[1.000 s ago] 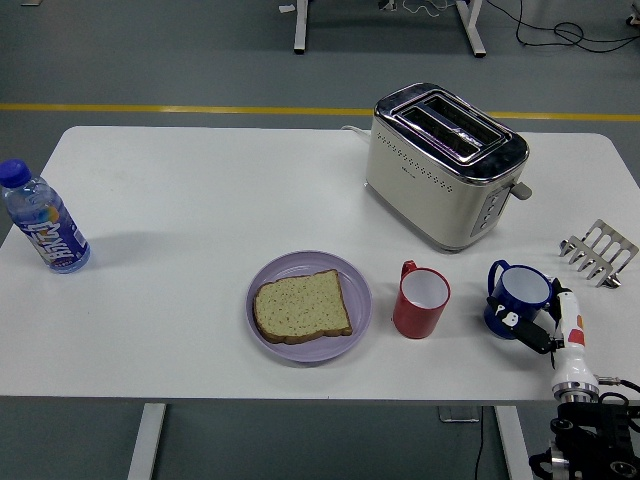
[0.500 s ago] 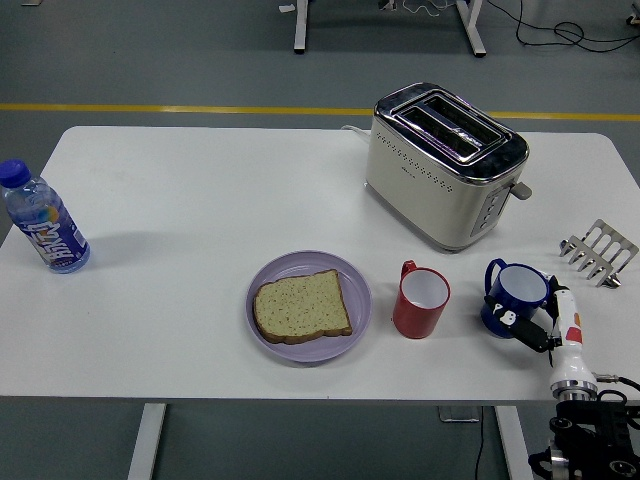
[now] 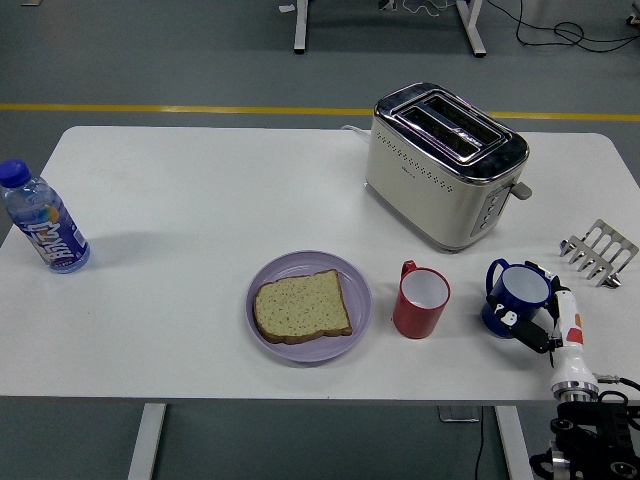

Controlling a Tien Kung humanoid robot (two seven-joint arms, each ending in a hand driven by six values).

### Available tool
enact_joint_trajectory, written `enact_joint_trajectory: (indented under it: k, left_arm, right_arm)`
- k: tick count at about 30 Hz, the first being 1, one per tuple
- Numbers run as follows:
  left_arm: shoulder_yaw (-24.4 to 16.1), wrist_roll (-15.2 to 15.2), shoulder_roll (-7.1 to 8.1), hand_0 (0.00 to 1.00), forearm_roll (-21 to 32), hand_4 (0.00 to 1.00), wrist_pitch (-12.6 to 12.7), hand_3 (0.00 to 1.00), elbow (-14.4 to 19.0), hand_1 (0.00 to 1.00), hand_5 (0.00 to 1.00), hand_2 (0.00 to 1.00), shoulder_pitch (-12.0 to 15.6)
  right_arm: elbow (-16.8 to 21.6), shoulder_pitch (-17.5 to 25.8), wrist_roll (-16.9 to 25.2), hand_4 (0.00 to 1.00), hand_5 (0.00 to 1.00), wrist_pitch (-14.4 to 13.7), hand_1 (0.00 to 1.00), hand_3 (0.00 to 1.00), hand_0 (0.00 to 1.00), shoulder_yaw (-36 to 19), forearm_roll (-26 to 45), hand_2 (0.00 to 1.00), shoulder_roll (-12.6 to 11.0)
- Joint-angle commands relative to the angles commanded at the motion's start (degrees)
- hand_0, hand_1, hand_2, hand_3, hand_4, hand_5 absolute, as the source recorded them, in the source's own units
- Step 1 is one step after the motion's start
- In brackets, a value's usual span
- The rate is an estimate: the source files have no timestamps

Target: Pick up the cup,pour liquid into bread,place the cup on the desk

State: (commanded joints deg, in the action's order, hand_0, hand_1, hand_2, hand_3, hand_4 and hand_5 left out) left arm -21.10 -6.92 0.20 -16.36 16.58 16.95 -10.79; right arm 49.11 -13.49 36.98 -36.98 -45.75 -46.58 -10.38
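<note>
Blue cup (image 3: pixel 516 298) in our right hand (image 3: pixel 545 322); we should finish letting go, then back away.

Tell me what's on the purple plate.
One slice of bread lies flat on the plate, toward its left side. Whatever is under the slice is covered.

bread (image 3: pixel 302 307) on plate (image 3: pixel 355 275), toaster (image 3: pixel 445 162) behind

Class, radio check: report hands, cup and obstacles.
Right hand curled on blue cup, cup on table. Left hand out of view. Red cup stands between blue cup and bread.
</note>
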Motion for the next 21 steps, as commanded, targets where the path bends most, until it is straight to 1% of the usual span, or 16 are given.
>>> enact_joint_trajectory:
  k: [1, 6, 7, 12, 13, 18, 19, 21]
  left_arm:
    - [0.03, 0.03, 0.01, 0.683, 0.06, 0.253, -0.01, 0.545, 0.01, 0.687, 0.998, 0.691, 0.0]
    - [0.07, 0.08, 0.05, 0.683, 0.11, 0.253, -0.02, 0.545, 0.01, 0.687, 0.998, 0.691, -0.02]
    - [0.12, 0.11, 0.06, 0.682, 0.18, 0.253, -0.02, 0.545, 0.01, 0.686, 0.998, 0.691, -0.03]
    - [0.17, 0.16, 0.11, 0.682, 0.26, 0.253, -0.01, 0.545, 0.02, 0.686, 0.998, 0.691, -0.09]
    - [0.19, 0.18, 0.13, 0.682, 0.29, 0.253, 0.0, 0.546, 0.03, 0.687, 0.998, 0.691, -0.1]
    - [0.26, 0.22, 0.18, 0.682, 0.35, 0.253, 0.03, 0.546, 0.03, 0.687, 0.998, 0.691, -0.16]
    - [0.28, 0.23, 0.18, 0.682, 0.38, 0.253, 0.03, 0.545, 0.03, 0.687, 0.998, 0.691, -0.16]
    - [0.26, 0.23, 0.17, 0.682, 0.36, 0.253, 0.05, 0.545, 0.03, 0.687, 0.998, 0.691, -0.17]
  right_arm:
    - [0.04, 0.03, 0.0, 0.822, 0.002, 0.0, 0.593, 0.862, 0.661, 0.0, -0.01, 0.749, 0.0]
    - [0.14, 0.22, 0.0, 0.822, 0.002, 0.0, 0.593, 0.862, 0.661, -0.1, 0.1, 0.749, -0.07]
    - [0.2, 0.3, 0.0, 0.841, 0.002, 0.0, 0.62, 0.89, 0.693, -0.16, 0.05, 0.773, -0.11]
    - [0.41, 0.57, 0.0, 0.841, 0.002, 0.0, 0.62, 0.89, 0.693, -0.35, -0.05, 0.773, -0.24]
    - [0.42, 0.58, 0.0, 0.888, 0.002, 0.0, 0.673, 0.957, 0.753, -0.36, -0.17, 0.827, -0.24]
    - [0.44, 0.6, -0.12, 0.888, 0.002, 0.0, 0.673, 0.957, 0.753, -0.44, -1.83, 0.827, -0.28]
    - [0.46, 0.61, -0.25, 0.916, 0.002, 0.0, 0.748, 0.998, 0.847, -0.42, -2.23, 0.888, -0.31]
    - [0.52, 0.65, -0.46, 0.916, 0.002, 0.0, 0.748, 0.998, 0.847, -0.42, -2.94, 0.888, -0.37]
